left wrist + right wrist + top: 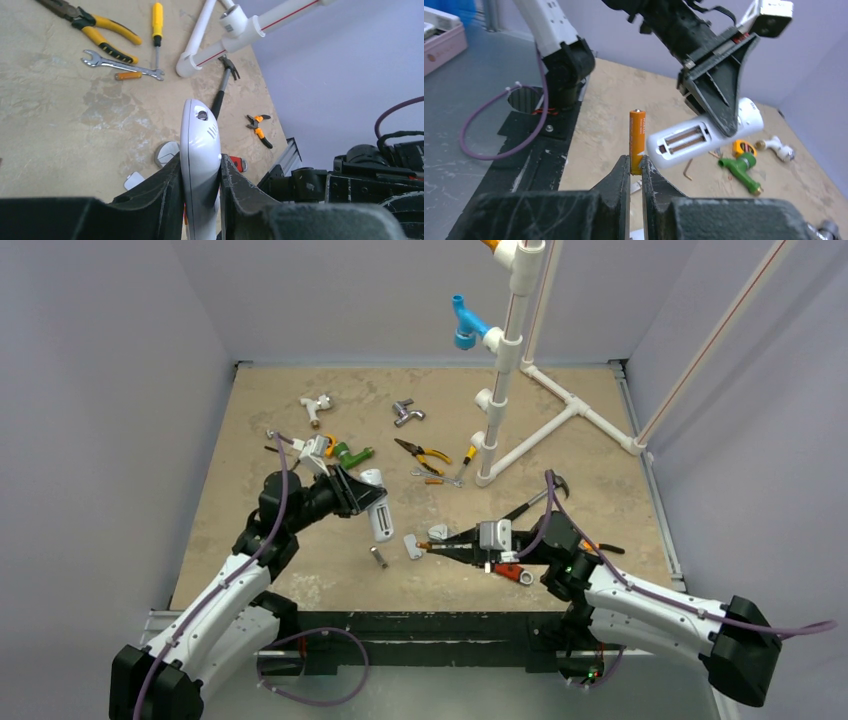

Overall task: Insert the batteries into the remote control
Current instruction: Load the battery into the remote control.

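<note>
Remote (pixel 694 140), white, rounded end, batt bay open w/ both slots empty, pinched in left claw (pixel 200 175), held above table (pixel 250 440) left of centre. Right claw (pixel 636 167) clamped on upright orange battery (pixel 637 135), near centre. Second battery (pixel 128 75) lies farther back, just beside wrench (pixel 120 64).

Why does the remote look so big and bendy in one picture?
Left wrist view: the remote sits close to the wide lens, clamped in the left gripper, so it looms and curves. Top view: it looks small and straight. Right wrist view: the near battery looms too.
</note>
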Controlling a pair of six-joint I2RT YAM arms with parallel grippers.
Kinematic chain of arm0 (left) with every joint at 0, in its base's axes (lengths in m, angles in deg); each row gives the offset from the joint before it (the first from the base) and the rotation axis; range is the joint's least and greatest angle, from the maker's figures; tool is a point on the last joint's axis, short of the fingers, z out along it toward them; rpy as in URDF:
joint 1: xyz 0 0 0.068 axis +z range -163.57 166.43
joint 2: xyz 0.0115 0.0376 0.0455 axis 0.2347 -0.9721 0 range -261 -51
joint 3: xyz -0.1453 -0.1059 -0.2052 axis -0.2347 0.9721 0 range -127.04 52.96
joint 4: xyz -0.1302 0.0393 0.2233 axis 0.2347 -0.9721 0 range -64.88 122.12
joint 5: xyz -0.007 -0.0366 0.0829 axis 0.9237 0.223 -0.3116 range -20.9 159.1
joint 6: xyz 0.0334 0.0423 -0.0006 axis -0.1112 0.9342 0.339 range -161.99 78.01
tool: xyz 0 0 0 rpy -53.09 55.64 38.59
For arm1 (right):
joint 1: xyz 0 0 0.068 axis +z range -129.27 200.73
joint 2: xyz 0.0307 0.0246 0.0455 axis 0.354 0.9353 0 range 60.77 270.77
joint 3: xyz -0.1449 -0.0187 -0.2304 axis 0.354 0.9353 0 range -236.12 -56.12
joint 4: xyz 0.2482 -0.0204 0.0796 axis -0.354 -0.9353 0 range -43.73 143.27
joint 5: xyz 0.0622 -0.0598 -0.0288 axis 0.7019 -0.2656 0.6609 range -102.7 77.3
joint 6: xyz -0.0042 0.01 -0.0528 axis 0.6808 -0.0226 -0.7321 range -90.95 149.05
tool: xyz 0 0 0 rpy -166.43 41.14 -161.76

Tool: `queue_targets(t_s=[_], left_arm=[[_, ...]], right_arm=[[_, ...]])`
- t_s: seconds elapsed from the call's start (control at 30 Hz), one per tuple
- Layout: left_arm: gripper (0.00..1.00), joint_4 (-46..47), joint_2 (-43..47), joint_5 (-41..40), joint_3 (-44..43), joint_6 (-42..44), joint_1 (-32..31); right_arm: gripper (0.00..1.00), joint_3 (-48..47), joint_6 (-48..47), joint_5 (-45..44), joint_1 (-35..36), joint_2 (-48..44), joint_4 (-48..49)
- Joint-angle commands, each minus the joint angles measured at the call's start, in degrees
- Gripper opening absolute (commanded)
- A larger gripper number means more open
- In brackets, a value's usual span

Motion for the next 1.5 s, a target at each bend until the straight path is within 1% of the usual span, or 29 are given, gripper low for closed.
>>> queue_targets(t_s=[0.0,0.13,0.27,0.33,0.4,0.5,0.53,0.6,0.7,0.8,0.87,0.9,0.97,1.03,1.13,1.27,1.3,1.47], left_arm=[[0.0,11.25,1.12,7.03,-1.18,0.41,0.4],[0.0,18.94,1.99,12.26,-0.02,-1.65,0.33],[0.0,25.61,2.52,15.59,1.42,-2.82,0.32],[0.0,28.15,2.71,16.38,2.13,-3.24,0.32],[0.0,29.91,2.82,16.42,2.83,-3.76,0.32],[0.0,30.28,2.64,15.44,3.26,-4.47,0.32],[0.0,30.07,2.48,15.01,3.26,-4.54,0.33],[0.0,29.5,2.18,14.25,3.21,-4.72,0.32],[0.0,28.3,1.86,12.53,2.79,-4.72,0.38],[0.0,28.43,0.97,9.65,2.87,-5.51,0.32],[0.0,28.85,-0.01,7.42,2.97,-6.63,0.32],[0.0,29.11,-0.59,6.13,3.09,-7.49,0.32],[0.0,31.03,-1.79,4.21,3.76,-9.94,0.32],[0.0,34.82,-3.43,2.74,4.95,-12.63,0.32],[0.0,42.31,-5.65,2.69,6.47,-16.37,0.32],[0.0,56.79,-8.41,6.32,8.26,-17.54,0.32],[0.0,58.92,-8.69,7.2,8.57,-17.12,0.32],[0.0,63.32,-8.45,11.68,8.86,-13.55,0.36]], right_arm=[[0.0,-0.62,-4.15,9.89,0.03,-2.44,2.17],[0.0,-1.96,-3.93,12.11,0.03,-3.19,1.05],[0.0,-2.9,-3.9,12.6,0.05,-3.19,0.27],[0.0,-3.27,-3.86,12.27,0.04,-3.04,-0.15],[0.0,-3.7,-1.75,9.97,0.03,-2.7,0.08],[0.0,-4.16,5.93,-0.78,0.07,-1.93,3.17],[0.0,-4.82,8.29,-3.16,-0.01,-1.79,2.94],[0.0,-7.51,12.17,-5.29,0.03,-1.48,-0.6],[0.0,-11.14,21.9,-9.68,0.03,-0.72,-5.05],[0.0,-12.95,33.74,-17.16,0.3,0.16,-7.33],[0.0,-15.49,39.73,-23.03,1.18,1.48,-12.42],[0.0,-18.28,41.74,-25.7,1.89,2.47,-15.71],[0.0,-22.62,42.53,-28.75,3.17,5.97,-21.77],[0.0,-26.53,42.79,-31.82,4.29,9.15,-26.88],[0.0,-29.59,43.75,-35.53,5.25,12.43,-30.17],[0.0,-28.84,42.53,-36.97,5.43,12.39,-28.11],[0.0,-28.2,41.34,-37.23,5.47,11.68,-27.14],[0.0,-23.93,36.06,-38.34,5.43,8.09,-21.08]])
